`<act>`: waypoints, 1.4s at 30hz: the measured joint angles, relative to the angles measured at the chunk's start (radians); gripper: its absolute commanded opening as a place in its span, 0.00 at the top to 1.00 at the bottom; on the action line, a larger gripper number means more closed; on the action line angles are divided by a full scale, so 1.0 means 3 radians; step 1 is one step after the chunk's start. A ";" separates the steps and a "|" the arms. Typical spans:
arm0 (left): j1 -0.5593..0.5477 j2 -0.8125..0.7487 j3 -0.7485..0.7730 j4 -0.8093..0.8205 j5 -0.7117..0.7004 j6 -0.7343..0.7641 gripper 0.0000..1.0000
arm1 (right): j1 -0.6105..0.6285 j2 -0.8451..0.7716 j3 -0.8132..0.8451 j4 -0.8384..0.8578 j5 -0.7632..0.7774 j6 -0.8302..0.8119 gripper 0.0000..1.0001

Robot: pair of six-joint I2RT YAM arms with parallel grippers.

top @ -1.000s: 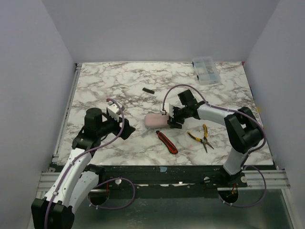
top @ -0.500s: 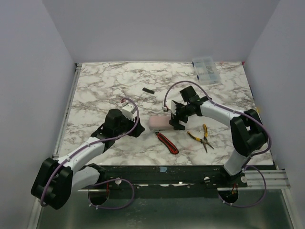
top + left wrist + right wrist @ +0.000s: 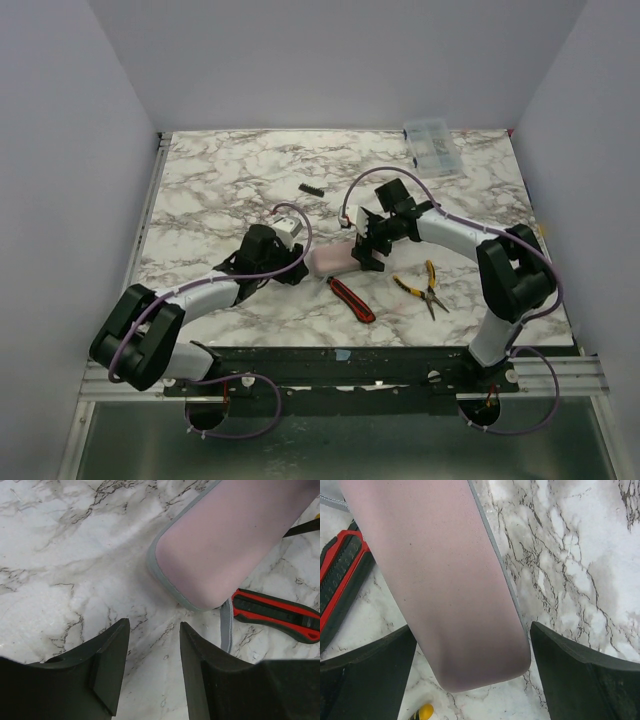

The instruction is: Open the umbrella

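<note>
The folded umbrella lies flat on the marble table as a pale pinkish pack with a grey edge. My left gripper is just left of it, low over the table. In the left wrist view the left gripper is partly open with only marble between its fingers, and the umbrella lies ahead of the tips, apart from them. A grey strap hangs from its near end. My right gripper is at the umbrella's right end. The right gripper stands wide open, its jaws on either side of the umbrella end.
A red and black utility knife lies just in front of the umbrella, with yellow-handled pliers to its right. A clear plastic box sits at the back right. A small black piece lies behind the umbrella.
My left arm has swung right across the table up to the umbrella, and its jaws have narrowed. The right gripper has opened wider around the umbrella's end.
</note>
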 measured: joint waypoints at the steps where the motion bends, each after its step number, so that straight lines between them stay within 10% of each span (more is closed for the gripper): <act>1: -0.0020 0.0043 0.0013 0.0023 0.0000 0.0000 0.55 | 0.0000 -0.0001 0.0000 0.0003 -0.0001 0.0004 0.02; 27: -0.0111 0.0178 0.0083 0.0024 -0.0003 -0.0155 0.49 | 0.0116 0.0122 0.0292 -0.0291 -0.0159 -0.0640 0.00; 35: -0.0117 0.0163 0.0079 -0.0004 -0.0009 -0.0173 0.53 | 0.0131 0.0145 0.0154 -0.0264 -0.0158 -0.0729 0.36; 42: -0.0211 0.0189 0.0080 0.0032 -0.0098 -0.0111 0.56 | 0.0127 0.0225 0.0145 -0.0094 -0.0137 -0.0528 0.48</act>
